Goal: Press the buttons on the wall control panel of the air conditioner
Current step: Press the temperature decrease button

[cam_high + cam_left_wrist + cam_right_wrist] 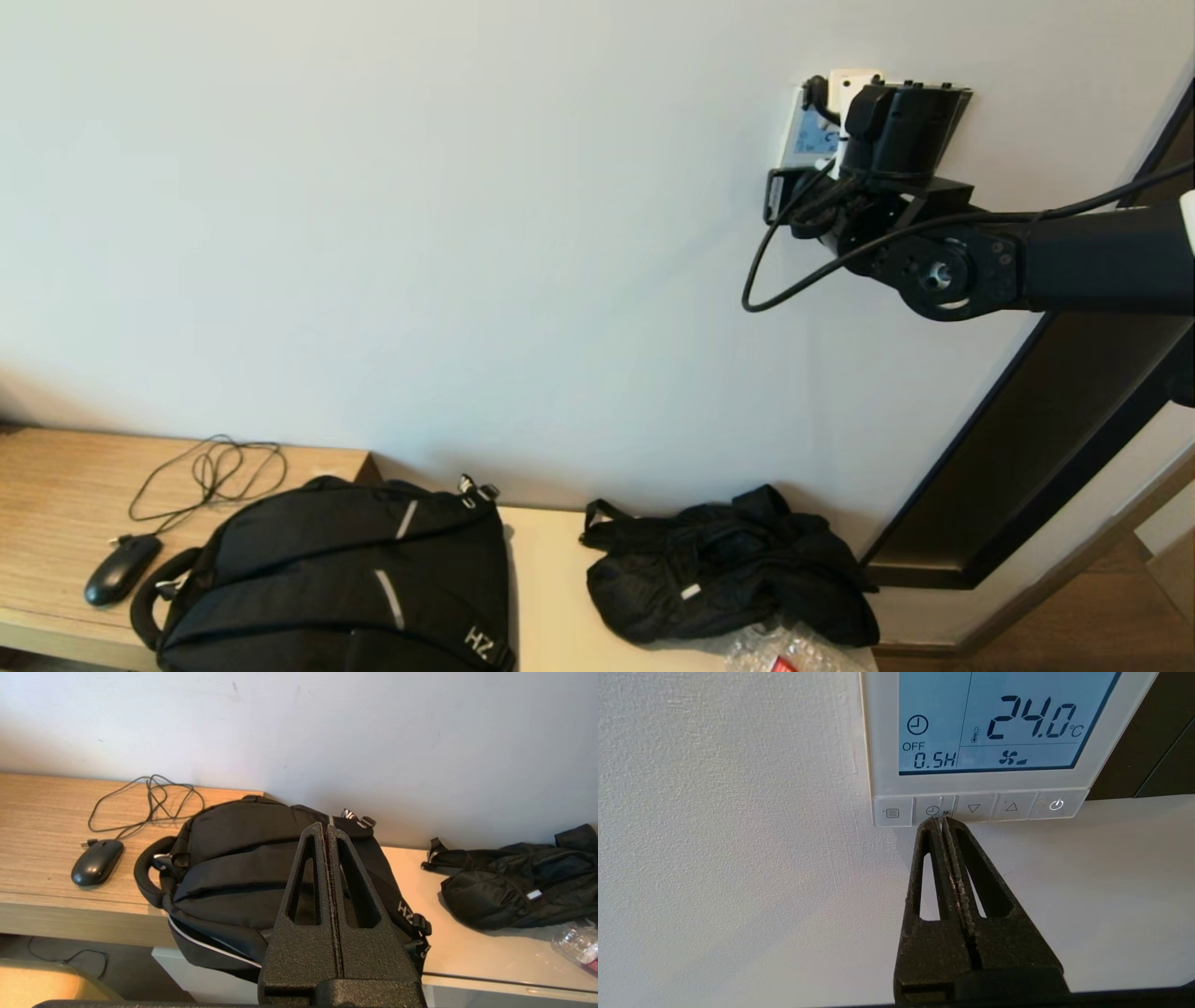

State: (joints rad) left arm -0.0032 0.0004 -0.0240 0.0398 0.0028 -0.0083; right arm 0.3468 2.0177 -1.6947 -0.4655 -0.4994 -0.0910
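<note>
The white wall control panel (882, 732) hangs on the wall; its pale blue screen (994, 718) reads 24.0 °C, OFF and 0.5H. A row of flat buttons (973, 808) runs along its lower edge: menu, clock, down, up, power. My right gripper (940, 820) is shut, with its tips touching the lower edge of the clock button (932, 810). In the head view the panel (805, 131) is half hidden behind the right gripper (845, 112), high on the wall. My left gripper (325, 830) is shut and empty, held above a black backpack.
A black backpack (345, 588), a black mouse (121, 567) with a coiled cable, a crumpled black bag (728, 569) and a plastic wrapper (794, 653) lie on the bench below. A dark door frame (1036, 448) runs along the right of the wall.
</note>
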